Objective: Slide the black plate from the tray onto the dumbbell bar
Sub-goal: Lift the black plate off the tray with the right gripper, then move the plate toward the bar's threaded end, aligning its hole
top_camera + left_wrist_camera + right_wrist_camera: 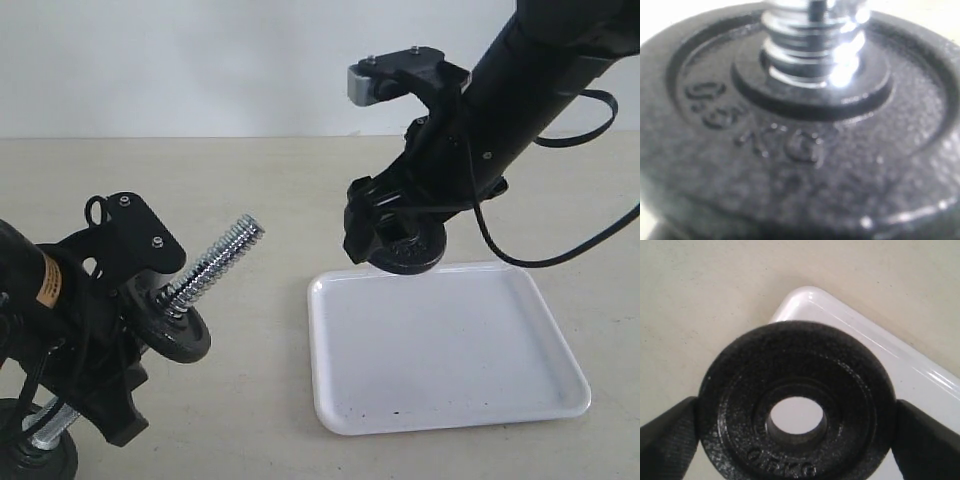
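A white glossy tray [450, 360] lies on a pale bench [250, 400]. A few dark specks sit near its front rim.

Over the tray's far left corner, the right gripper [400, 245] holds the black plate [415, 252] roughly flat. The plate seems lifted clear of the tray. In the right wrist view, the two black fingers [667, 440] pinch the plate's rim from opposite sides. The tray's white surface shows through the plate's central hole, and the tray's rounded corner shows just past the plate's edge. Raised lettering runs along the plate's face but is cut off by the frame.

To the left of the tray and well apart from it, the left gripper [100, 380] holds the dumbbell bar [215, 258] at a slant. The bar's free threaded end is the higher end and the one nearest the tray. It points towards the tray's far left corner and the plate held there. The left gripper's fingers appear clamped around the bar's middle, though the dark gripper body hides most of the contact.

A black disc [178, 333] already sits on the bar, on the tray side of the gripper. The bare chrome thread rises beyond the disc. The left wrist view shows this disc close up and blurred, with raised lettering that reads roughly 0.5 KG. The shiny thread passes through its hub. A second disc [35, 462] sits at the bar's lower end, the point farthest from the tray.
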### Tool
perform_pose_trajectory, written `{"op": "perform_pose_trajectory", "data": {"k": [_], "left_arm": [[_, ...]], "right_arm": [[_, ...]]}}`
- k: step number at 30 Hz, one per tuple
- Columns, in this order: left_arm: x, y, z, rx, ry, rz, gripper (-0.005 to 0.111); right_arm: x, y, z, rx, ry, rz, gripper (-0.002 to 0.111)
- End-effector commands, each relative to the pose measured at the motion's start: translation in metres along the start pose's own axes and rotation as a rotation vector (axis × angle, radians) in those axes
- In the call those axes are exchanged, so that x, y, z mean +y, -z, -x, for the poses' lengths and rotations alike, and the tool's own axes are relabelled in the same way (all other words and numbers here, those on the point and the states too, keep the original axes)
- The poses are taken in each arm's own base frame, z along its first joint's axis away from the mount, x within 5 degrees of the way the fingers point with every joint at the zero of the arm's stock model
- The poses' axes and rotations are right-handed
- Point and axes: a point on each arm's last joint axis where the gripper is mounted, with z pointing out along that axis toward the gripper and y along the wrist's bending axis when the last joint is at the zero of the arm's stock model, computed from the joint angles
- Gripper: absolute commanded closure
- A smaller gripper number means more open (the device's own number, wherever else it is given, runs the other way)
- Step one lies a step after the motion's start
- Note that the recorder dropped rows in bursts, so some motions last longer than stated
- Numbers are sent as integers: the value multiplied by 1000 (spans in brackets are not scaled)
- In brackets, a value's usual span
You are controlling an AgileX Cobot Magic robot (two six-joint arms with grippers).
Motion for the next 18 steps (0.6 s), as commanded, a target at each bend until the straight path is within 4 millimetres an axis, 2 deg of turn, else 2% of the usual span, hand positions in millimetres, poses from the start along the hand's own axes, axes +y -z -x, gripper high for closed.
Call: {"op": "perform_pose_trajectory", "data": {"k": [1, 18], "left_arm": [[5, 14, 15, -148, -31, 45, 102], [7, 16, 21, -211, -99, 68, 102]], "right_arm": [[9, 18, 11, -81, 14, 71, 108], [25, 24, 19, -150, 29, 239, 108]]}}
